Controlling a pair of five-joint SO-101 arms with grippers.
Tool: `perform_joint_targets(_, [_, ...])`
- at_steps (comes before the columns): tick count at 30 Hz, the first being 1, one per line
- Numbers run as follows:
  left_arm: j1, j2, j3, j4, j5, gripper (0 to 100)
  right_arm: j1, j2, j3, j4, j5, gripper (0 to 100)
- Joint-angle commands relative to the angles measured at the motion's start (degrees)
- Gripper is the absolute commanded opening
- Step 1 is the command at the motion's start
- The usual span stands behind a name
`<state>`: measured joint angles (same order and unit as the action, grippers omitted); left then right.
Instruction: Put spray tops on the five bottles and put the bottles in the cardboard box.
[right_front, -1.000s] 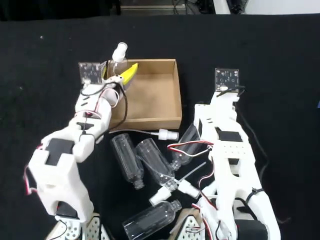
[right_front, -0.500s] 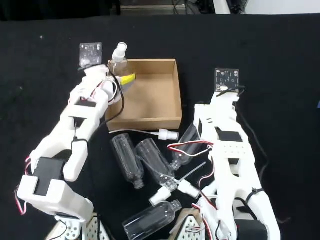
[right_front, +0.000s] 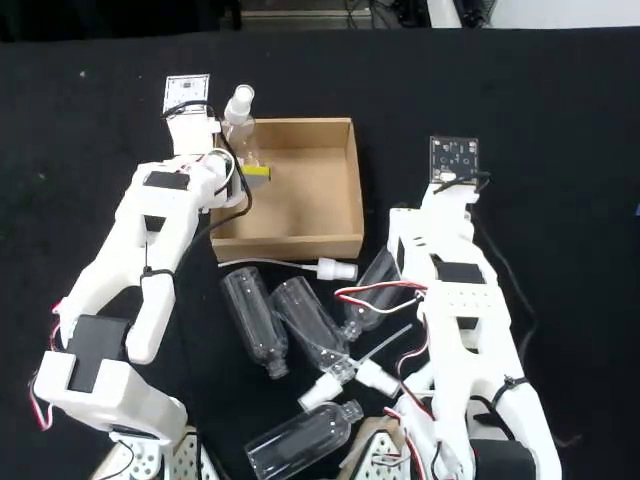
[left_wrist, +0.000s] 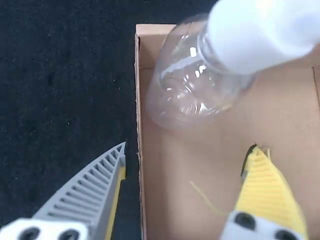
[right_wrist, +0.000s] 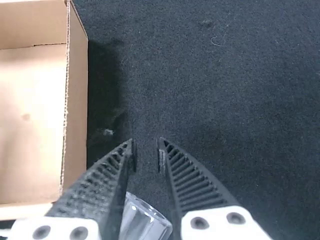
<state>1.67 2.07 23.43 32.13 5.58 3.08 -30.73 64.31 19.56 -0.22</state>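
A clear bottle (right_front: 240, 128) with a white spray top (left_wrist: 260, 27) stands upright in the far left corner of the cardboard box (right_front: 300, 243). My left gripper (left_wrist: 189, 147) is open just short of it. Its grey finger (left_wrist: 95, 187) is outside the box's left wall (left_wrist: 138, 150) and its yellow finger (left_wrist: 265, 185) is inside; nothing is held. In the high view the left gripper (right_front: 245, 172) sits at that wall. My right gripper (right_wrist: 146, 145) is shut over bare cloth, to the right of the box (right_wrist: 30, 100).
Uncapped bottles lie in front of the box: two side by side (right_front: 255, 320) (right_front: 312, 322), one under the right arm (right_front: 368, 290), one near the front edge (right_front: 303, 437). Loose spray tops lie at the box's front wall (right_front: 335, 268) and among the bottles (right_front: 375, 375) (right_front: 320, 390).
The left arm has stretched out toward the box's far left corner, and its yellow finger has dropped lower inside the box. The capped bottle stays upright there. The right arm has not moved.
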Motion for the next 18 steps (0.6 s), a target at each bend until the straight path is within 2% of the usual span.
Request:
perform_joint_targets(1, [0.0,-3.4,-3.2,0.3,0.5,35,-0.8,0.0,-0.6,-1.9,-0.2,6.0])
perform_joint_targets(13, [-0.2,-4.1,-3.1,0.7,0.5,35,-0.8,0.0,-0.6,-1.9,-0.2,6.0])
perform_joint_targets(15, [-0.5,-4.1,-3.1,0.7,0.5,30,-0.8,0.0,-0.6,-1.9,-0.2,6.0])
perform_joint_targets(18, [-0.7,-4.1,-3.2,0.4,0.5,19,-0.8,0.0,-0.6,-1.9,-0.2,6.0])
